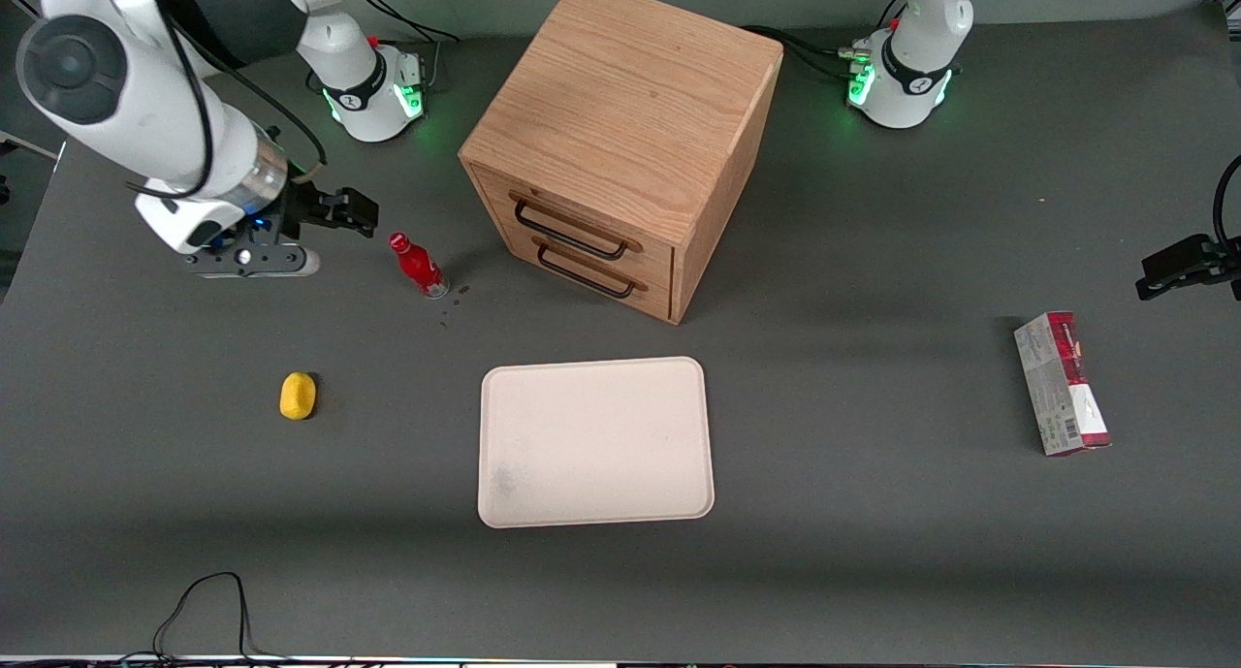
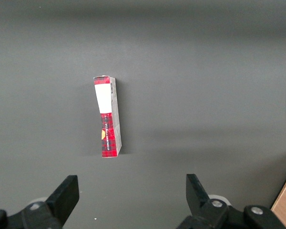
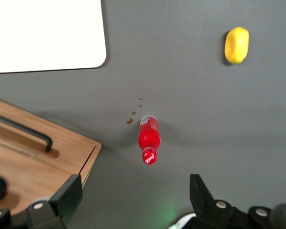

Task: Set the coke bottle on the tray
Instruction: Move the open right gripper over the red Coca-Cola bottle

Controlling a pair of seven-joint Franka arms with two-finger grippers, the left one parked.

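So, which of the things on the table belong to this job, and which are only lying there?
Belong to the job:
- small red coke bottle, upright on the table
- flat cream rectangular tray, nothing on it
- gripper, open, beside the bottle, holding nothing

Only lying there:
- wooden two-drawer box
- small yellow oval object
- red-and-white rectangular carton

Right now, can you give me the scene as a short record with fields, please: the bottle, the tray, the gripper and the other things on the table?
coke bottle: stands upright on the table, apart from the tray, beside the drawer box
tray: cream, nothing on it, nearer to the front camera than the bottle
gripper: open, holds nothing, raised beside the bottle, not touching it
drawer box: wooden, both drawers shut
yellow object: lies toward the working arm's end of the table
carton: red and white, toward the parked arm's end
task state: bottle not yet picked up
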